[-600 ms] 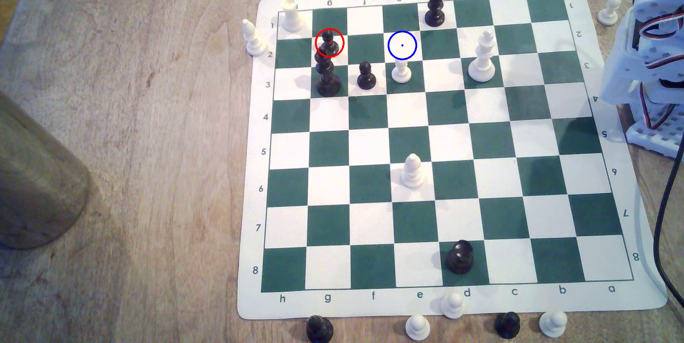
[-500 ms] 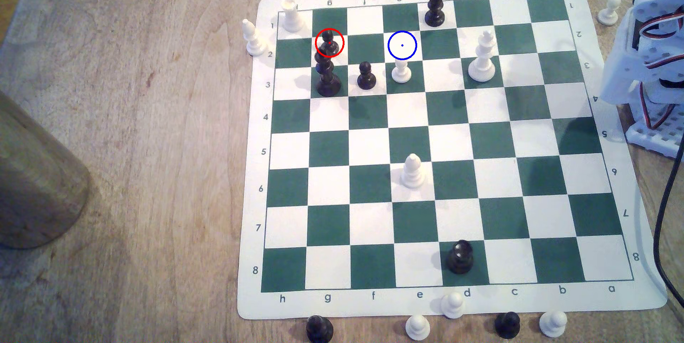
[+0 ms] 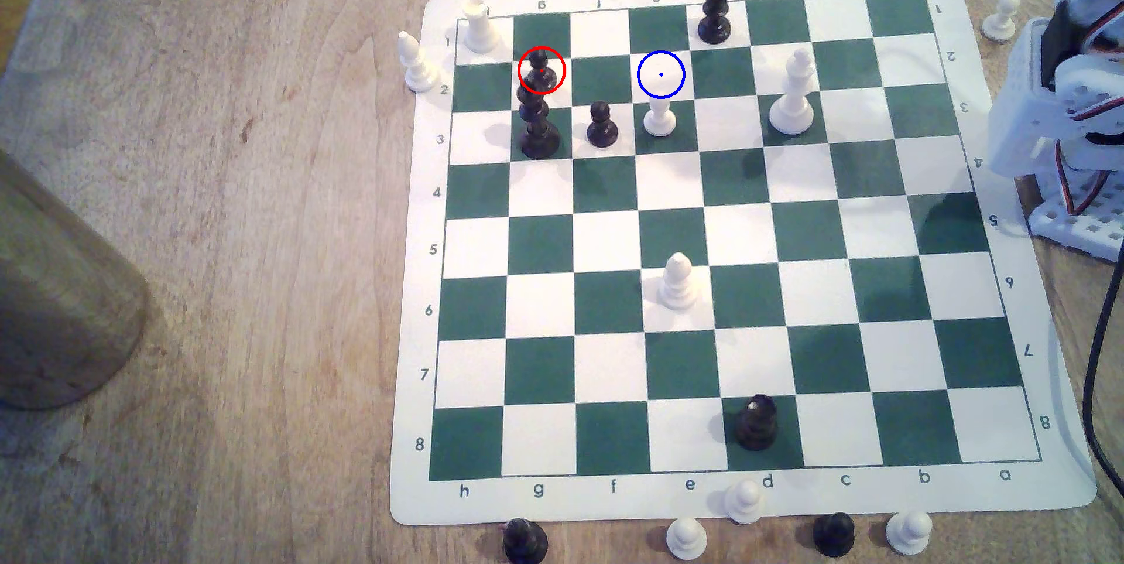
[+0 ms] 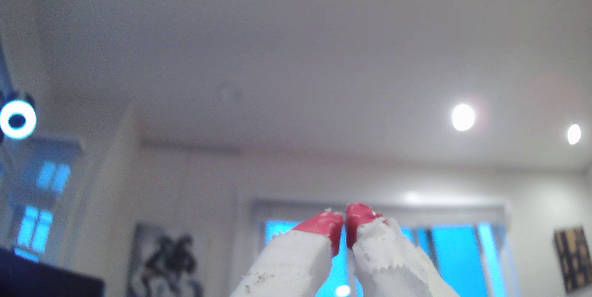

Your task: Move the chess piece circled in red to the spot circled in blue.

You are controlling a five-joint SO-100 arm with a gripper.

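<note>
The chess piece (image 3: 541, 70), a small black pawn with a ball head, stands inside a red ring on the board's g2 square, partly behind a taller black piece (image 3: 537, 126). The spot (image 3: 661, 74) is a white square marked by a blue ring, two files toward the exterior view's right. In the wrist view my gripper (image 4: 344, 220) points up at the ceiling, its red-tipped white fingers (image 4: 323, 225) shut together on nothing. The arm's white body (image 3: 1061, 108) stands off the board at the exterior view's right edge, far from the pawn.
A black pawn (image 3: 601, 125) and a white pawn (image 3: 659, 117) stand just below the ringed squares. A black bishop (image 3: 714, 13), a white king (image 3: 792, 92), a white bishop (image 3: 677, 283) and a white rook (image 3: 479, 26) are on the green-white board (image 3: 748, 497). Loose pieces ring it.
The arm's upper part at the exterior view's right edge has shifted and tilted. No piece on the board has moved.
</note>
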